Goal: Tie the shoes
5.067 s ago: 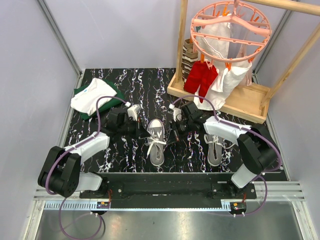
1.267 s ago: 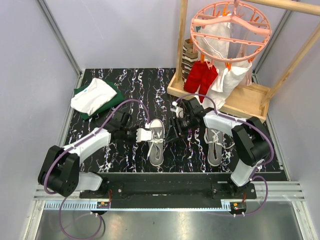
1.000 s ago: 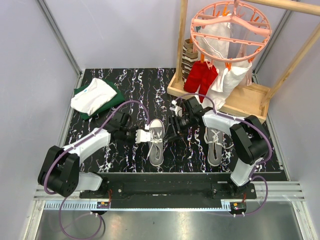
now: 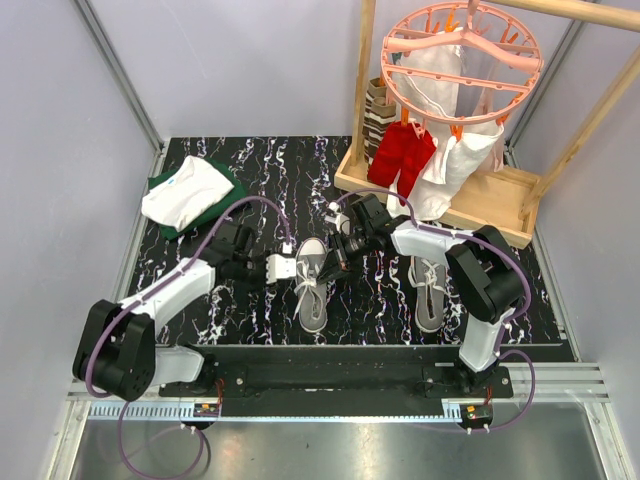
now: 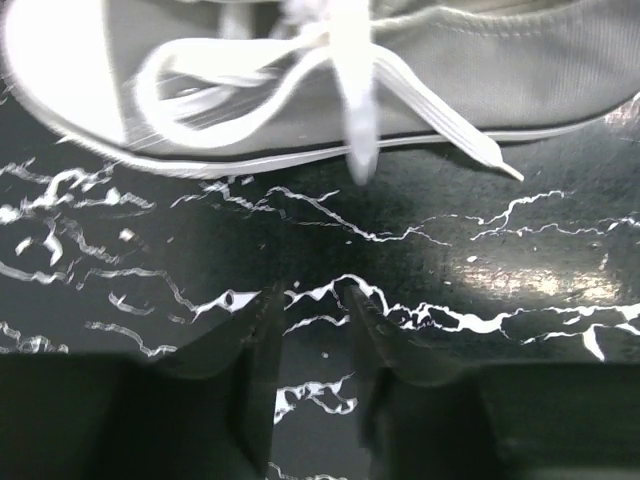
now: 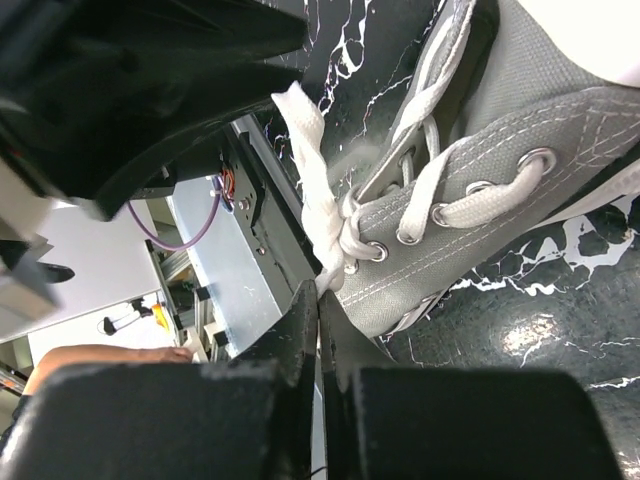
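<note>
Your right gripper [image 6: 318, 292] pinches the lace [image 6: 312, 180] of the middle shoe [image 4: 312, 292], which lies near the table's [image 4: 290, 165] front edge. The second shoe [image 4: 429, 305] lies toward the right edge. Your left gripper [image 5: 312, 296] stands narrowly parted, empty. The lace looks limp, light and slippery: take it near the eyelets [image 6: 372, 250].

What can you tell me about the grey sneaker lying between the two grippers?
The grey sneaker is a canvas-looking low-top with a white sole, white toe cap, metal eyelets and white laces. It sits upright on the black marbled table, its toe apparently pointing away from the arm bases. The right gripper is shut on one lace strand by the eyelets. The left gripper stands open beside the shoe, not touching it.
</note>
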Tool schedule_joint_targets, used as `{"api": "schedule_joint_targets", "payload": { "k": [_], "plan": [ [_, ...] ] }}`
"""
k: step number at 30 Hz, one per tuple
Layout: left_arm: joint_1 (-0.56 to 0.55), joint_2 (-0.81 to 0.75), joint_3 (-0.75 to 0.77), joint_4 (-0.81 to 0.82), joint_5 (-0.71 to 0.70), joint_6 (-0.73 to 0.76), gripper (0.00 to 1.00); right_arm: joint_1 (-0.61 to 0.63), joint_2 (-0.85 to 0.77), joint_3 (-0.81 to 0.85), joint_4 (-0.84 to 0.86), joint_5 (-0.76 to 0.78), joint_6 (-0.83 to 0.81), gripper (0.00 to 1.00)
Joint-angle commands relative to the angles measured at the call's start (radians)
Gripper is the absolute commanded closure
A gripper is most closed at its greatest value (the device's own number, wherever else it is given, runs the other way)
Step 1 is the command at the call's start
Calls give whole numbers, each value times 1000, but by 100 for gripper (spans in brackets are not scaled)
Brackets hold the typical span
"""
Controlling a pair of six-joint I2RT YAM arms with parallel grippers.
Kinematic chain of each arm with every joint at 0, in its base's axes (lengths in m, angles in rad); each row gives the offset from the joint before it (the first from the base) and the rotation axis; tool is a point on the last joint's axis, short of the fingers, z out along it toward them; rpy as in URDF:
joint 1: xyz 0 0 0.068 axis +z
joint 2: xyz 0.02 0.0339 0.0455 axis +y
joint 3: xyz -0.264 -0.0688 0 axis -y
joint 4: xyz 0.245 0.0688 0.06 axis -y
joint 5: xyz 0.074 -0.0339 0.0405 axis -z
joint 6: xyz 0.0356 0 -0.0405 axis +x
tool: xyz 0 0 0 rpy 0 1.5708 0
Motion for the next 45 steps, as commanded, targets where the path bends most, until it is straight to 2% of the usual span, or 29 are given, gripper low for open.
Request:
{"api": "schedule_joint_targets", "payload": {
  "k": [1,6,7,9,10,11,13,14,25,40,45],
  "plan": [
    [57,-67,73,14,115,-176,54,11,-20,19,20,-1,-5,100],
    [69,-73,123,82,121,-622,46,11,-31,9,21,25,-16,100],
    [71,-70,122,118,122,-790,43,11,-32,7,21,27,-16,100],
    [69,-68,102,167,104,-953,41,11,-35,4,21,36,-18,100],
    [68,-73,90,230,81,-1039,41,11,-40,3,21,39,-21,100],
    [63,-79,75,255,25,-1204,42,12,-45,-2,20,47,-22,100],
    [48,-99,42,295,-18,-1307,42,12,-52,-5,20,54,-28,100],
    [36,-108,35,296,-96,-1392,42,12,-54,-7,21,61,-32,100],
    [-95,-126,-19,387,-276,-1595,40,20,-61,-13,21,74,-41,100],
    [-193,-38,-5,399,-359,-1603,41,20,-89,-30,21,94,-59,100],
    [-198,2,15,404,-352,-1615,48,20,-94,-36,21,104,-64,100]
  ]
}}
